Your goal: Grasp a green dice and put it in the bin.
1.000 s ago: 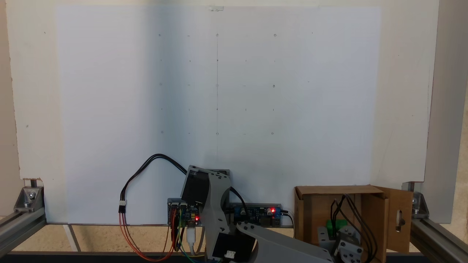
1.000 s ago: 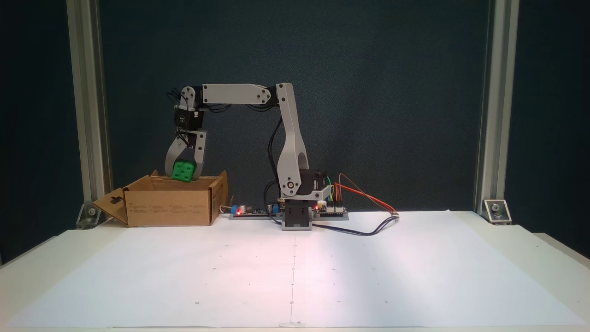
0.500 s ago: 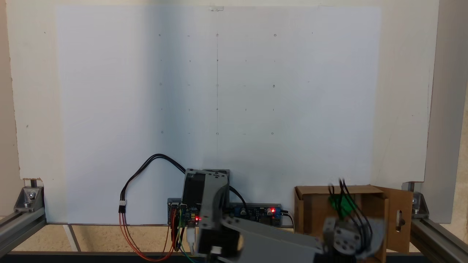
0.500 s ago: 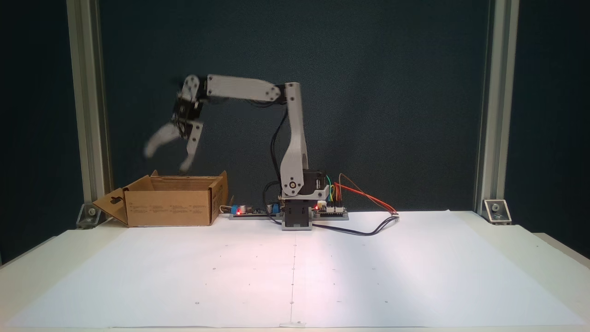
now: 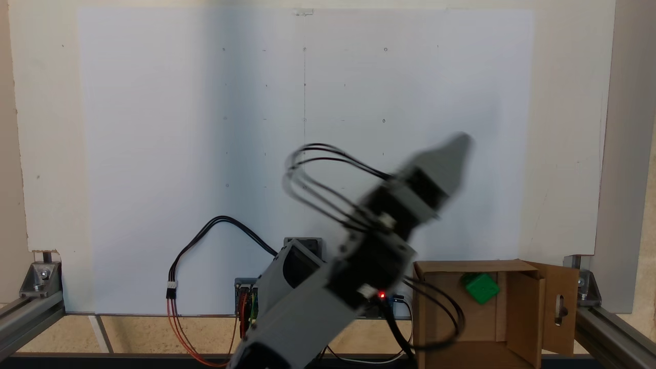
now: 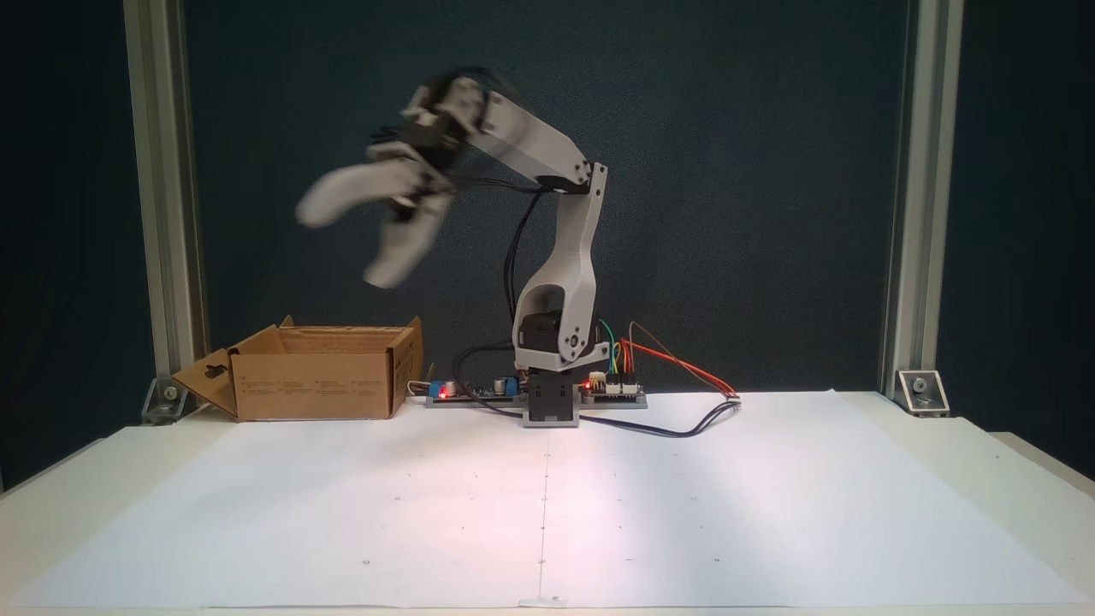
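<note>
The green dice [image 5: 480,287] lies inside the bin [image 5: 517,312], a brown cardboard box with open flaps, near its far wall in a fixed view. In another fixed view the bin [image 6: 316,385] stands at the table's back left and its walls hide the dice. My gripper [image 6: 342,244] hangs high in the air, blurred by motion, well above and in front of the bin. Its two fingers are spread apart with nothing between them. From above, the gripper [image 5: 451,154] shows as a blurred grey tip over the white sheet.
A white paper sheet [image 6: 547,505] with small grid marks covers the table. Circuit boards [image 6: 462,392] and looped cables [image 6: 684,402] sit by the arm's base. Aluminium frame posts [image 6: 162,197] stand at both back corners.
The gripper opened and let the dice fall into the bin. The arm then lifted and swung away from the bin toward the table's middle.
</note>
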